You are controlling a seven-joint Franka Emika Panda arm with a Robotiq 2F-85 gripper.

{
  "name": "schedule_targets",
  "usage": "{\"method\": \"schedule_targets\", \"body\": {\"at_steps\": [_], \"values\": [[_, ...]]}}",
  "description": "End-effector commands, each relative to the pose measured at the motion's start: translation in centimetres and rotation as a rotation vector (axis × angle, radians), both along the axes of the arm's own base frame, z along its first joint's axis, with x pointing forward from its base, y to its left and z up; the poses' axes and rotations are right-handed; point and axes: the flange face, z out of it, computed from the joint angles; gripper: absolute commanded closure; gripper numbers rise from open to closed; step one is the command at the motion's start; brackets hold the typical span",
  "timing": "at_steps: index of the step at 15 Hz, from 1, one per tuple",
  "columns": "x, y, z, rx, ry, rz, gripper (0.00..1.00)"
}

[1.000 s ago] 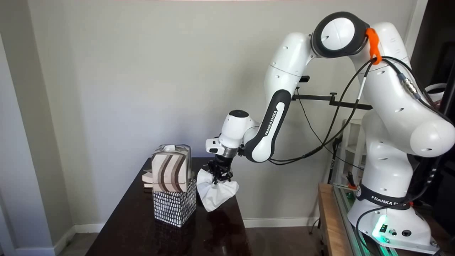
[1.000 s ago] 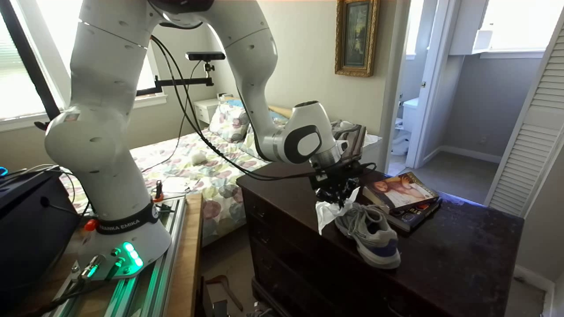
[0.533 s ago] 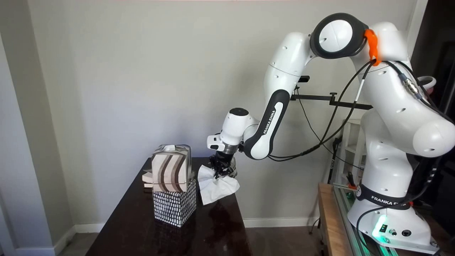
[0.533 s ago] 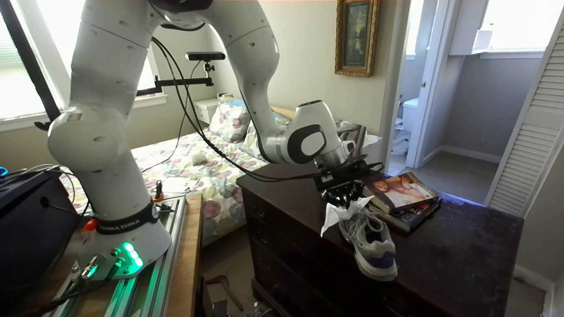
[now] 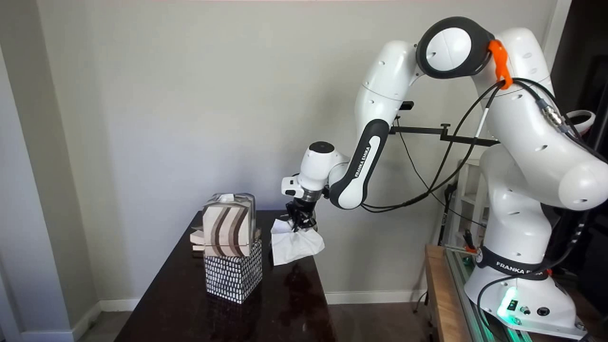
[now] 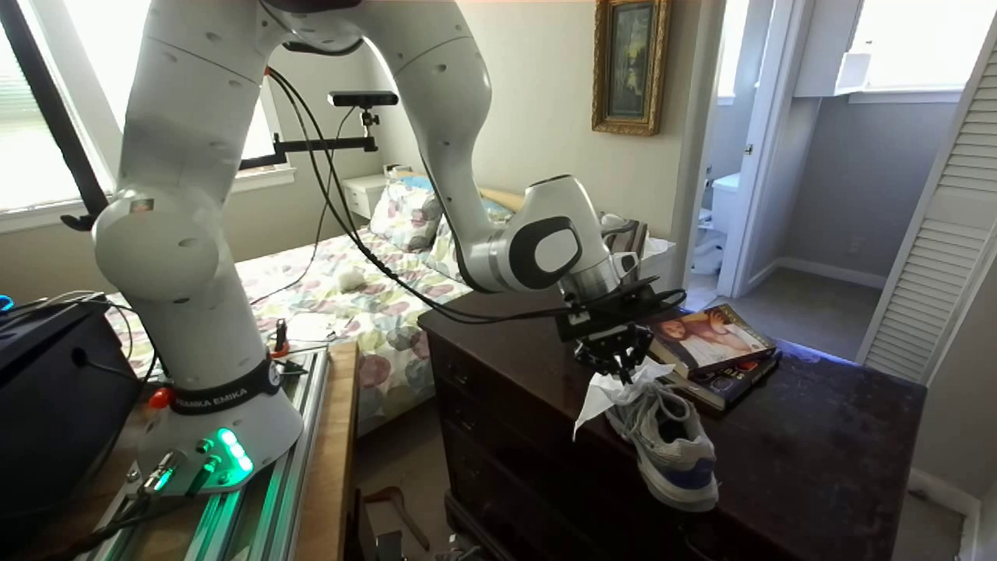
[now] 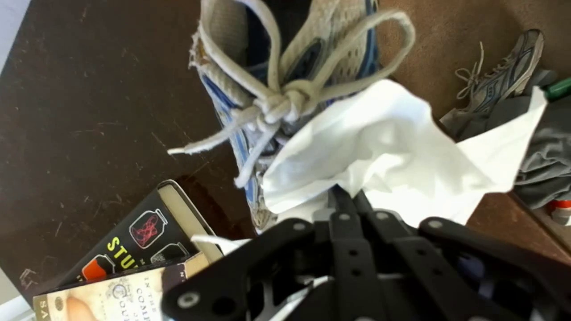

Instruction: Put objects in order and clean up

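My gripper (image 7: 351, 192) is shut on a crumpled white tissue (image 7: 383, 142); the tissue spreads out beyond the fingertips. The tissue also shows in both exterior views (image 5: 297, 247) (image 6: 604, 396), hanging from the gripper (image 5: 301, 228) (image 6: 623, 374) over the dark dresser top (image 5: 190, 318). A grey, white and blue running shoe (image 6: 670, 448) is right below, its toe part covered by the tissue. In the wrist view its tied laces (image 7: 285, 104) face up just ahead of the fingers. I cannot tell whether the fingers also touch the shoe.
Two stacked books (image 6: 713, 339) lie beside the shoe on the dresser. A patterned box (image 5: 232, 275) with a striped package (image 5: 227, 230) on it stands on the dresser. Another shoe (image 7: 499, 84) lies on the floor beyond the dresser edge. A bed (image 6: 374, 312) stands behind.
My gripper and the tissue have moved right and slightly up in an exterior view. The shoe has shifted along the dresser, its heel coming nearer the camera. The books and box stayed put.
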Motion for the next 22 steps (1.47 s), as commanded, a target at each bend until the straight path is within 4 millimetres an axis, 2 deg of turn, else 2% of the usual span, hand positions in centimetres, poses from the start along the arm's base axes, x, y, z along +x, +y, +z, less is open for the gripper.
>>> {"method": "schedule_targets", "body": {"at_steps": [1, 4, 12, 14, 17, 19, 22], "values": [[-0.5, 2.3, -1.1, 0.035, 0.024, 0.047, 1.0], [-0.6, 2.9, -1.1, 0.046, 0.024, 0.065, 1.0], [-0.8, -0.7, -0.2, 0.022, 0.015, -0.051, 1.0], [-0.7, -0.3, -0.4, 0.027, 0.012, -0.031, 1.0], [-0.3, 2.0, -0.8, 0.038, 0.019, 0.029, 1.0], [-0.1, 2.8, -1.0, 0.042, 0.026, 0.042, 1.0], [-0.2, 2.6, -0.8, 0.039, 0.031, 0.013, 1.0]]}}
